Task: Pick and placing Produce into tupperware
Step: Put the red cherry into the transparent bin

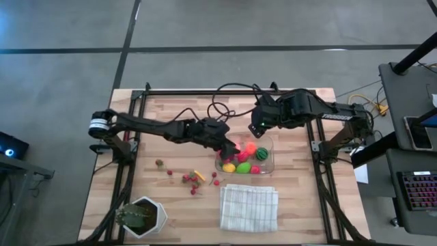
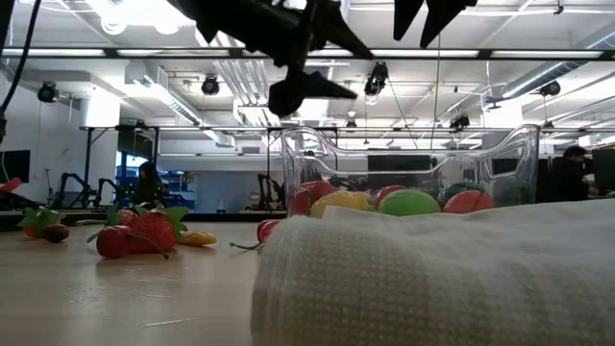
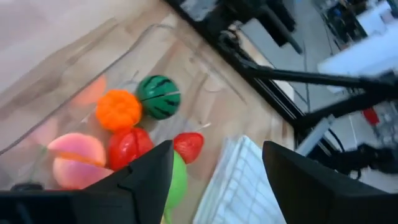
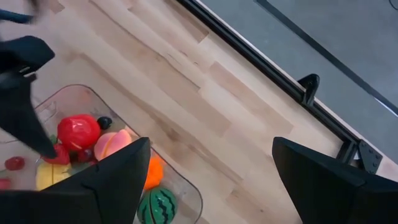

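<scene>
Here the table (image 1: 171, 116) carries the tupperware (image 1: 268, 162) right of centre, produce (image 1: 244, 166) heaped inside — left pincer (image 1: 228, 147) wide above its left end, seemingly releasing; right pincer (image 1: 258, 128) wide, waiting behind it.

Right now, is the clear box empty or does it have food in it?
Not empty: the tupperware holds several toy produce pieces.

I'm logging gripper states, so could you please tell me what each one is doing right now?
Left gripper: open, empty, over the tupperware, above the produce.
Right gripper: open, empty, hovering by the tupperware's far edge.
</scene>
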Controlling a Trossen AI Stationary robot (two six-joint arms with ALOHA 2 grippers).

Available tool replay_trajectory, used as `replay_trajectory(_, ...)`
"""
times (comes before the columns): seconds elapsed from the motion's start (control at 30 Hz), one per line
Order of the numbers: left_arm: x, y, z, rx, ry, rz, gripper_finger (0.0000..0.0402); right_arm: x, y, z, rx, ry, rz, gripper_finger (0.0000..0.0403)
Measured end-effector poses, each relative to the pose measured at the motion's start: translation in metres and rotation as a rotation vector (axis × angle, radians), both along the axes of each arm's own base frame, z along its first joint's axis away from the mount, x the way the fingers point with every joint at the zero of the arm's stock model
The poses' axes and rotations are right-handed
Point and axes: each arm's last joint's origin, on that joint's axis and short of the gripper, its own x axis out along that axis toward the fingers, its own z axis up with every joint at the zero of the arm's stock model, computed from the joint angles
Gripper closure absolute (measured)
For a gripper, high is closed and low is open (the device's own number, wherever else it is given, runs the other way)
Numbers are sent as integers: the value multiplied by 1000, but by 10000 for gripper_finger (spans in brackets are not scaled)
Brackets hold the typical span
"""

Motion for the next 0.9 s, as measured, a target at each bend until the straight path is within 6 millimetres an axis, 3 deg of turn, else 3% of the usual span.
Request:
replay_trajectory(0.13,-3,-10,4,138,-24,-106,180,0,5,0,0,1,19,74)
replay_trajectory(0.3,-11,-25,12,140,17,-167,194,0,16,0,3,4,60,74)
replay_trajectory(0.47,-33,-49,17,99,136,-211,212,-2,35,-1,3,18,124,74)
replay_trajectory(0.7,-58,-106,3,183,265,-311,235,-8,62,-4,14,16,177,74)
replay_trajectory(0.9,-60,-132,-19,322,333,-344,240,-13,81,-9,18,12,205,74)
